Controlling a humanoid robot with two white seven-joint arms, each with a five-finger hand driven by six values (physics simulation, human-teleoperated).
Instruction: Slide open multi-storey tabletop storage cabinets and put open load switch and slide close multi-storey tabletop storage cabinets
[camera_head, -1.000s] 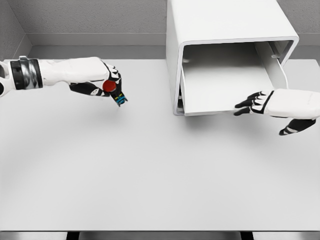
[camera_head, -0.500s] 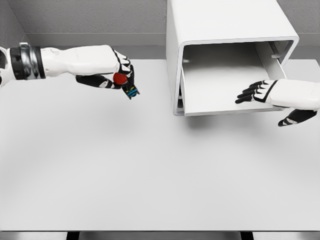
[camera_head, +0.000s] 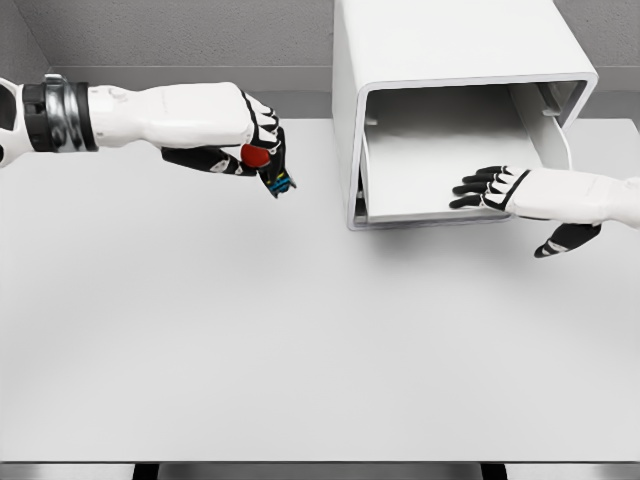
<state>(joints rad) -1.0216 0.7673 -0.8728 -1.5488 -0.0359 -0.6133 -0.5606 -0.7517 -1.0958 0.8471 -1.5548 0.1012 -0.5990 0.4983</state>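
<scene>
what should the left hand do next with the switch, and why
Probably keep carrying it rightward toward the open drawer. The left hand holds the load switch above the table, short of the cabinet. The drawer is slid out and looks empty, but the right hand reaches over its floor, so it likely needs to clear before the drop.

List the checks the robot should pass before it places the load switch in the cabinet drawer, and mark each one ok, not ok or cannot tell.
1. Load switch gripped by left hand: ok.
2. Drawer of the storage cabinet slid open: ok.
3. Switch over the drawer: not ok, it hangs left of the cabinet.
4. Right hand clear of the drawer: not ok, its spread fingers lie over the drawer floor.
5. Drawer floor free of objects: ok.
</scene>
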